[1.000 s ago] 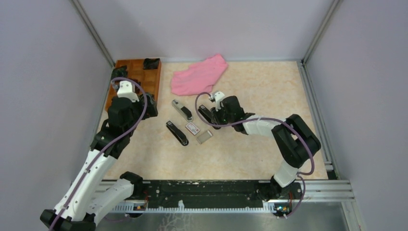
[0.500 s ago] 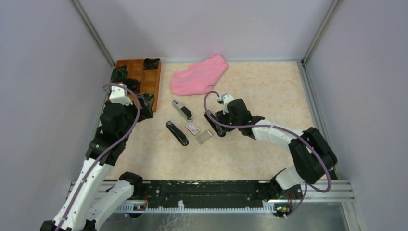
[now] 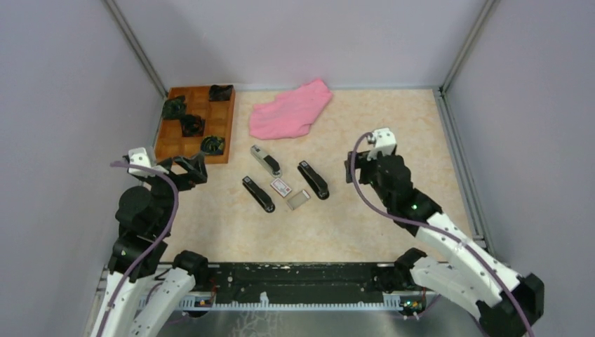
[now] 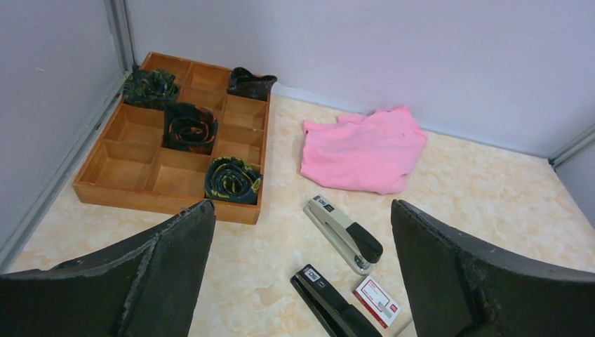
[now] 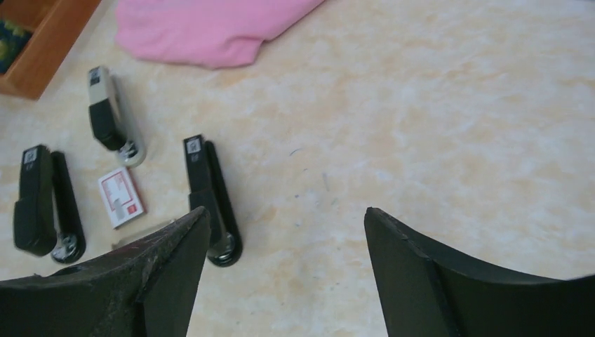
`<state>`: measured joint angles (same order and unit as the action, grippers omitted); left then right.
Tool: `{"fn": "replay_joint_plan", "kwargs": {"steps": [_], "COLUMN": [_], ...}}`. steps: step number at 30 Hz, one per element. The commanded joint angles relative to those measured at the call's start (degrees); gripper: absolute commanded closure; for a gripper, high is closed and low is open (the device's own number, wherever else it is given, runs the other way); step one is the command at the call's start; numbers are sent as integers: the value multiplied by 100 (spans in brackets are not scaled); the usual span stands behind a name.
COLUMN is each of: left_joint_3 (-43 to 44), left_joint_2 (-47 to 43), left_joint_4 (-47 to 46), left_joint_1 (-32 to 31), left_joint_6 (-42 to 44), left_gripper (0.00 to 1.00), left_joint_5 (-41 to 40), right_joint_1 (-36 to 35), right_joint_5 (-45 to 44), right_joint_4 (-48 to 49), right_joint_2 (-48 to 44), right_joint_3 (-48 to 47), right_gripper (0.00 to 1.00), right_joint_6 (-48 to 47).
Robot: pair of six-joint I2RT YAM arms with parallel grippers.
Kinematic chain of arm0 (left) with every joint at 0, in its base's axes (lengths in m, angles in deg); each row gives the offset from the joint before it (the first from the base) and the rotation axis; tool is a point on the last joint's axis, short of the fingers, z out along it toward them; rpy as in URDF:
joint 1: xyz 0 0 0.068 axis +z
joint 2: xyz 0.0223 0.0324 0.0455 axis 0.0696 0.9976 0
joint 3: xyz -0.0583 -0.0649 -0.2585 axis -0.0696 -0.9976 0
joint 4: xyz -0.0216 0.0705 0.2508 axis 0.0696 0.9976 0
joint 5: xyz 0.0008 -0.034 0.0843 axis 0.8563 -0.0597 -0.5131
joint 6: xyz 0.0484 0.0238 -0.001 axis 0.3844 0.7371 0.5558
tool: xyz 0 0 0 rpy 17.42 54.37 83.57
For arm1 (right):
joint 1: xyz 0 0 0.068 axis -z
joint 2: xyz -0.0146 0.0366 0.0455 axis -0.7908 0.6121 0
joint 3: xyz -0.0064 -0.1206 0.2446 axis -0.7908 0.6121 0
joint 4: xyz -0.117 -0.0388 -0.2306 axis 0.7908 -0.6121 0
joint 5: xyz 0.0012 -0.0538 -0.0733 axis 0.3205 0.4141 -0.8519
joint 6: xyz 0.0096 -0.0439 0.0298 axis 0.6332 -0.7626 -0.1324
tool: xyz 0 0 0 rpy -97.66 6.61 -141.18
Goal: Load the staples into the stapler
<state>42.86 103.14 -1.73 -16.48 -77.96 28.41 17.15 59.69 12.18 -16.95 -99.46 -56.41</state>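
The staples (image 3: 298, 199) lie flat on the table (image 3: 393, 119), just beside a red-and-white box (image 3: 281, 187) and between the near black stapler (image 3: 313, 180) and the far black stapler (image 3: 257, 194). A grey stapler (image 3: 266, 160) lies behind them. The right gripper (image 5: 285, 217) hangs apart, jaws spread, empty. The left gripper (image 4: 302, 207), by the wooden tray (image 3: 165, 133), is spread wide and empty too.

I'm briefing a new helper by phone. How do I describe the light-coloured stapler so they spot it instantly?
Find the pink cloth at the table's far side. Just nearer lies the grey stapler, alone pale-bodied; the two staplers beside it are black.
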Motion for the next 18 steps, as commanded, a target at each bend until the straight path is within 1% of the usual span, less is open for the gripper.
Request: {"fn": "replay_joint_plan", "kwargs": {"steps": [1,5,10,13,18], "left_joint_3": [-250,-395,-529,-572,-581], "left_joint_2": [-324,-421,-384,-336,-299], "left_joint_4": [-414,-508,-605,-612,-603], "left_joint_1": [36,35,45,45,48], "left_joint_6": [105,60,91,125,165], "left_gripper": [0,0,0,0,0], "left_joint_5": [-294,-484,-583,-616,-641], "right_joint_1": [40,40,42,40,40], "right_joint_5": [-1457,-1892,-2200,-2244,-2285], "right_joint_4": [-149,-42,188,312,411], "right_joint_2": [-1006,-1786,-2471,-2665,-2674], "right_joint_3": [189,458,833,949,965], "right_gripper": [16,9,6,5,4], "right_joint_6": [-251,-381,-383,-394,-468]}}
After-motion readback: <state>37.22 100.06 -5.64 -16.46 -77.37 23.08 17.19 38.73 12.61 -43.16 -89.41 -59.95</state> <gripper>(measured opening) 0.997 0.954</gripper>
